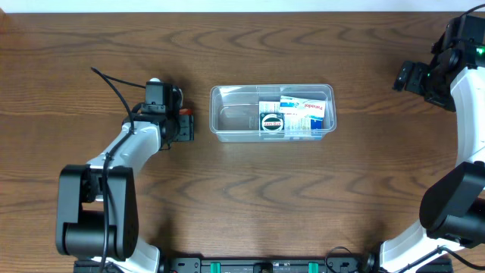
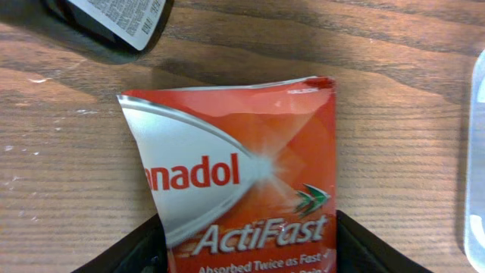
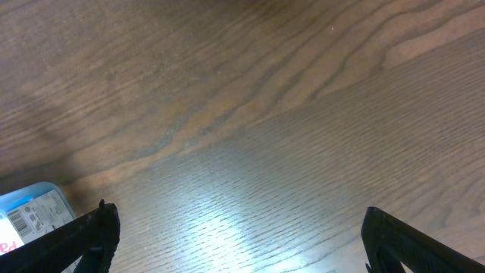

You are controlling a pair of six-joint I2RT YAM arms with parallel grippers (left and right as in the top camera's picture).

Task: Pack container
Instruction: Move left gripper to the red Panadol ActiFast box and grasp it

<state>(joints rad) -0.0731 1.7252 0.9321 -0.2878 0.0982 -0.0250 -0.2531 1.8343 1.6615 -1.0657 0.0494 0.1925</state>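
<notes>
The container [image 1: 227, 114], a clear plastic tub, stands mid-table. Its right half holds blue-and-white Panadol boxes [image 1: 307, 114] and a round black-and-white item [image 1: 271, 121]. My left gripper [image 1: 184, 126] sits just left of the tub, shut on a red Panadol ActiFast packet [image 2: 242, 167] that is held just above the wood between the fingers [image 2: 250, 246]. The tub's edge [image 2: 477, 152] shows at the right of the left wrist view. My right gripper [image 1: 405, 76] is open and empty at the far right back, over bare wood [image 3: 242, 243].
A dark box with a white printed label [image 2: 114, 19] lies just beyond the red packet. A blue-and-white box corner [image 3: 30, 216] shows at the lower left of the right wrist view. The table is brown wood.
</notes>
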